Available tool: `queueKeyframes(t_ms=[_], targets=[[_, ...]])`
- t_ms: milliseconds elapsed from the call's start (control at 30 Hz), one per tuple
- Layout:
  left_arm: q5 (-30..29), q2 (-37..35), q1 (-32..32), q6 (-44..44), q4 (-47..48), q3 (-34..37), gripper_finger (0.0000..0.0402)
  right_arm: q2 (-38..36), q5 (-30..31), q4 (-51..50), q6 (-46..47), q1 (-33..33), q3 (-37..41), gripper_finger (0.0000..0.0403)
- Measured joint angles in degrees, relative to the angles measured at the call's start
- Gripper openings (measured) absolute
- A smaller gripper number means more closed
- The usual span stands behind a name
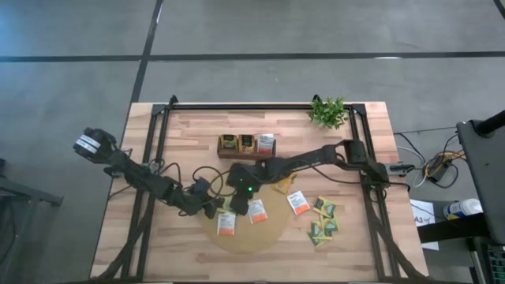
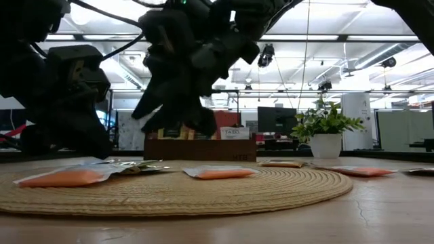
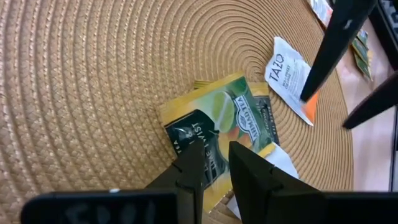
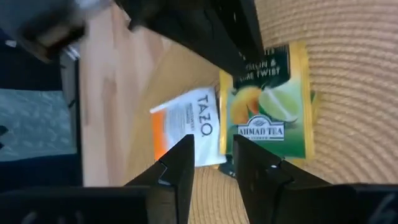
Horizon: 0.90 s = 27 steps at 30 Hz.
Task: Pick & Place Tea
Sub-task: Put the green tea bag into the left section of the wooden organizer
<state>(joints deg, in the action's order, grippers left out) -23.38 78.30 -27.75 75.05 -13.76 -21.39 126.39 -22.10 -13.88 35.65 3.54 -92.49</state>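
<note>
Looks like the pick-up step of moving tea from the mat (image 1: 246, 241) to the tray (image 1: 246, 155), seen at upper centre from above and already holding some sachets

Shows both arms meeting over the mat at lower centre of the high view, the left arm reaching in from the left edge and the right arm from the right

Finds the left gripper (image 3: 214, 154) low over a green sachet (image 3: 221, 109) lying flat on the mat at centre of the left wrist view, fingers a narrow gap apart, nothing clearly pinched; cannot tell whether touching

Finds the right gripper (image 4: 211, 148) just above the same sachet and a white sachet (image 4: 186, 121) beside it at centre of the right wrist view, fingers also slightly parted, holding nothing

Leaves more sachets loose on the table at lower right of the high view

Probably calls next for getting one finger under a sachet edge, closing, then lifting without dragging its neighbour
</note>
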Motion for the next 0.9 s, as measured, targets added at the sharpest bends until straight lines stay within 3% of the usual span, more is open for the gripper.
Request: queueKeyframes(t_ms=[400,700,900], targets=[[0.2,-4.9,-0.1,0.4,1.4,0.0,0.0069,4.5,6.7,1.6,1.5,0.2,0.1,0.0083],[-0.1,-12.3,-0.1,8.1,17.5,0.1,0.0069,4.8,6.7,-0.7,-0.3,0.3,0.1,0.007],[3.0,-10.2,0.0,10.6,13.6,0.1,0.0069,4.9,6.7,-0.2,-0.3,0.3,0.2,0.0075]])
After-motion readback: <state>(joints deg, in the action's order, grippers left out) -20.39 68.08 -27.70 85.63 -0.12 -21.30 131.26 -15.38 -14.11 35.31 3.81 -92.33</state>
